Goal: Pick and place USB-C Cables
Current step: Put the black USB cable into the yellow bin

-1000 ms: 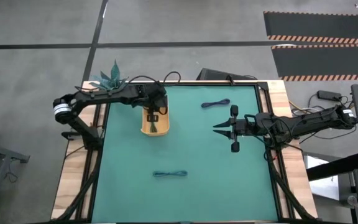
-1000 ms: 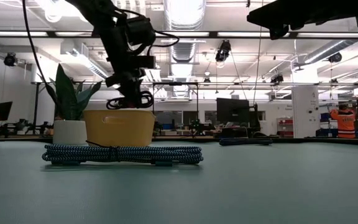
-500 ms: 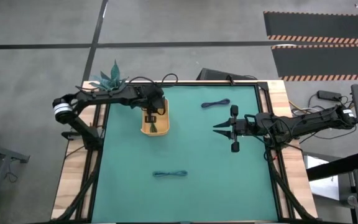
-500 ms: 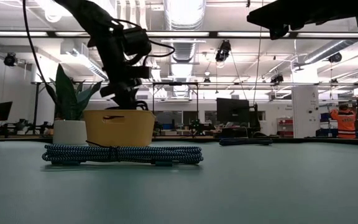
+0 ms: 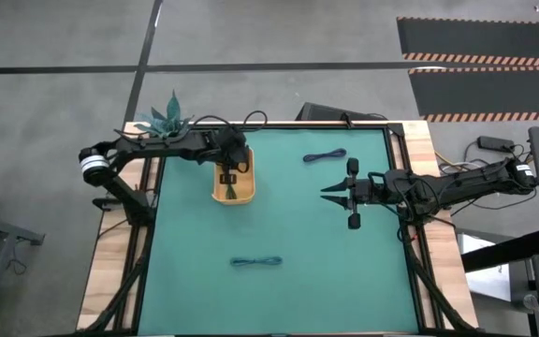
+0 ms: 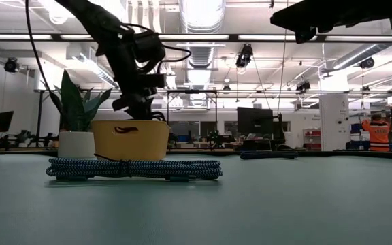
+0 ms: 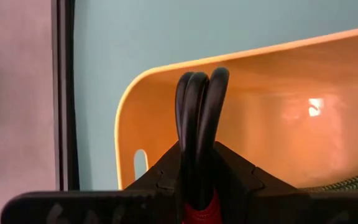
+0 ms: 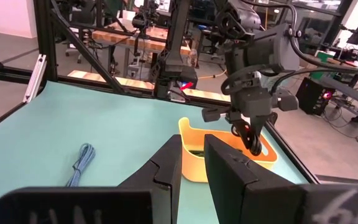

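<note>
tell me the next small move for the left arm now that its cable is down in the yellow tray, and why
Probably open the left gripper and let go. It is shut on the black cable with red, whose loops already hang inside the yellow tray, next to a green cable lying there. The right gripper waits over the mat, holding nothing.

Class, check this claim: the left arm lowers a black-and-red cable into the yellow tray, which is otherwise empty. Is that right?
Not quite. The yellow tray is not otherwise empty: the left wrist view shows a dark green cable already inside. The left gripper does hold the black-and-red cable in the tray.
</note>
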### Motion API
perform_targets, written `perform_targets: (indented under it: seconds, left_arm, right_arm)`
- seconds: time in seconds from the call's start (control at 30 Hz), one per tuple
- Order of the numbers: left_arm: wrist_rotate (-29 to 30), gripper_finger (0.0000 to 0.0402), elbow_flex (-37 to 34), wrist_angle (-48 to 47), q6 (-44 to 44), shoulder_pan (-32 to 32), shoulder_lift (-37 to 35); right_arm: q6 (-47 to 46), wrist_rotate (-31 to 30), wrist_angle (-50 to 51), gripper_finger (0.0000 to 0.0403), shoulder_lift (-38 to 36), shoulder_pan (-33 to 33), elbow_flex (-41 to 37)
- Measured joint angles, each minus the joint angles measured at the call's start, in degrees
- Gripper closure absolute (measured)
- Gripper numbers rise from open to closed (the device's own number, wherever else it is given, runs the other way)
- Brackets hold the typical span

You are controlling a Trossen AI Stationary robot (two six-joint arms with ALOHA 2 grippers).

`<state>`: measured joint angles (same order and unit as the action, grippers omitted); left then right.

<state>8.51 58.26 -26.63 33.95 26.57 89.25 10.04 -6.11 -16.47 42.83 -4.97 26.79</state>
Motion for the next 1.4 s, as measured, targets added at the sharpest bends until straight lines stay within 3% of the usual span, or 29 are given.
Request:
perform_targets:
  seconds: [0.2, 0.7, 1.4]
  left_arm:
    - [-0.22, 0.0353, -0.66, 1.87, 0.61, 0.22, 0.00]
    - [-1.72, 0.0353, -0.70, 1.73, 14.60, 0.46, 0.21]
    - [-2.40, 0.0353, -5.42, 7.17, 17.73, 0.48, 0.35]
  right_arm:
    - [0.01, 0.00, 0.00, 0.0344, 0.00, 0.01, 0.00]
    - [0.01, 0.00, 0.00, 0.0344, 0.00, 0.00, 0.00]
    - [0.22, 0.00, 0.00, 0.0344, 0.00, 0.01, 0.00]
